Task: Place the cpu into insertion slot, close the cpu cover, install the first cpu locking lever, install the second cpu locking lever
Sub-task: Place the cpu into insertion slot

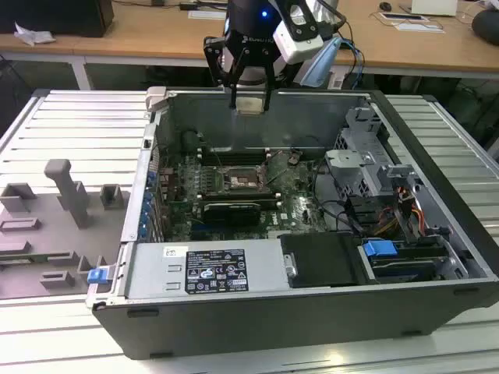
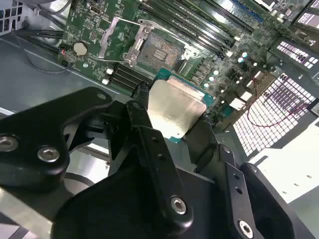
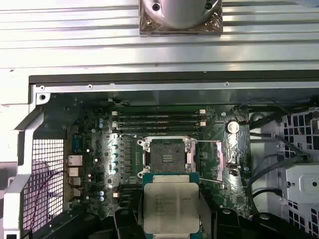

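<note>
Overhead, the tool (image 1: 249, 105) grips the cpu (image 3: 171, 206) above the insertion slot (image 3: 167, 157).

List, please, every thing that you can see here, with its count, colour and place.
computer case: one, dark grey, open, on the ribbed metal table.
green circuit board: one, inside the case.
insertion slot: one, dark centre, silvery rim, on the board, empty.
memory slots: several, black, beside the slot.
cpu: one, pale silver, held above the board.
grey fixture: one, at the exterior view's left of the case.
gripper: one, black, shut on the cpu.
</note>
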